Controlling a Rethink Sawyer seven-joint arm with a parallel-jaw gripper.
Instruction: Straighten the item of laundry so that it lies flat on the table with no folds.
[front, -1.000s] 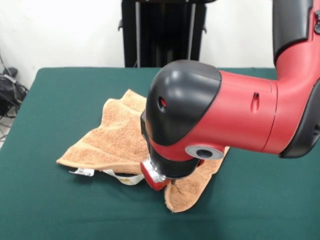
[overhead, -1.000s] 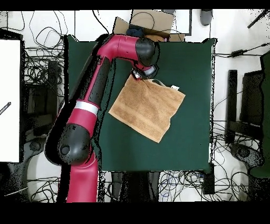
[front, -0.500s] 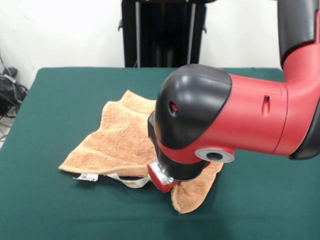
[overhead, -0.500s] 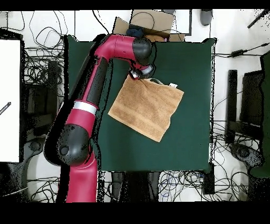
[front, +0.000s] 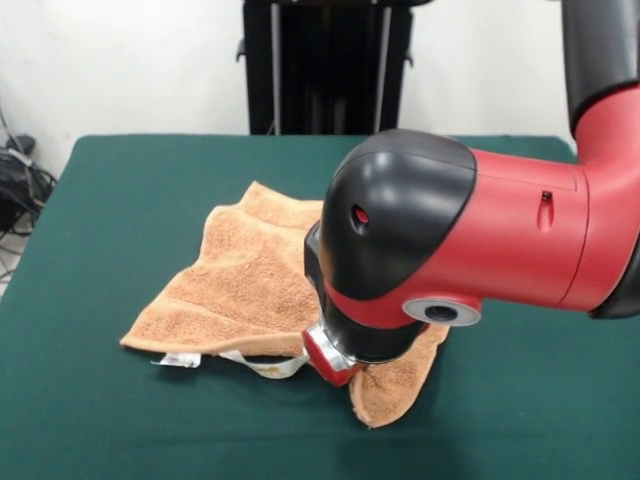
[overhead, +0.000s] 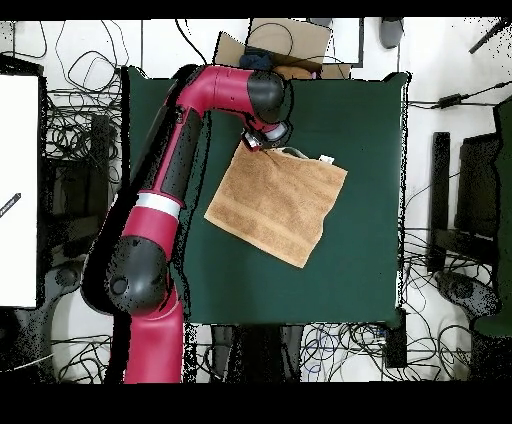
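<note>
Towel (front: 245, 285): orange-tan, terry cloth, spread on the green table (front: 120, 190) but not flat. From the front, wrinkled and raised in the middle, one corner folded under near the arm, another corner hanging forward as a loose flap. From above (overhead: 280, 200), roughly square, turned at an angle, lying a little toward the far half of the table (overhead: 360, 130) from the robot base. White tag (front: 180, 359) and a white strip at the near edge in the front view, sticking out from beneath the cloth onto the felt; seen as a small white mark (overhead: 326, 159) at one corner from above.

Gripper (front: 332, 365): down at the edge of the towel, right on the cloth, mostly hidden under the big black and red wrist of the arm (front: 450, 250). Impossible to tell if the claw is apart, together or clamped on the fabric. From above, gripper (overhead: 262, 142) at the towel corner nearest the arm.

Around the table, many cables (overhead: 75, 130) on the floor.
</note>
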